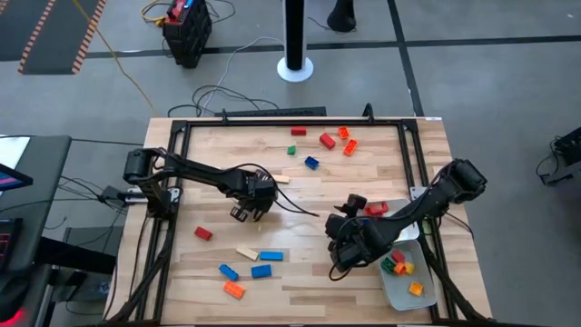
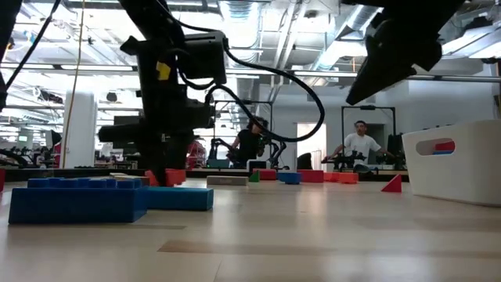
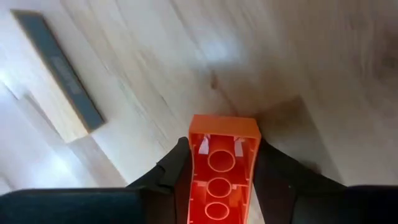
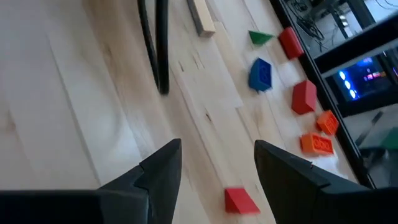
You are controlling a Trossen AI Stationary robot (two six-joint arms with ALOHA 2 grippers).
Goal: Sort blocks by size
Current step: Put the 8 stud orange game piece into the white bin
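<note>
Left gripper (image 3: 221, 180) over table (image 1: 300, 186) centre-left, fingers pinching orange oblong brick (image 3: 221, 168), hollow underside toward wrist camera. Loose blocks: red (image 1: 202, 233), tan (image 1: 247, 253), blue (image 1: 270, 256) and orange (image 1: 234, 290) at front left, more near far edge. Right gripper (image 4: 217, 168) spread, empty, beside white tray (image 1: 399, 291) holding several blocks.

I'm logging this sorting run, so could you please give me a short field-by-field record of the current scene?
left gripper: over mid-table, fingers shut on an orange block
right gripper: beside the white tray, fingers open, holding nothing
white tray: at the table's right front corner, holds a few small blocks
loose blocks, back: red, orange, blue and green group
loose blocks, front left: blue, orange, red and tan group
</note>
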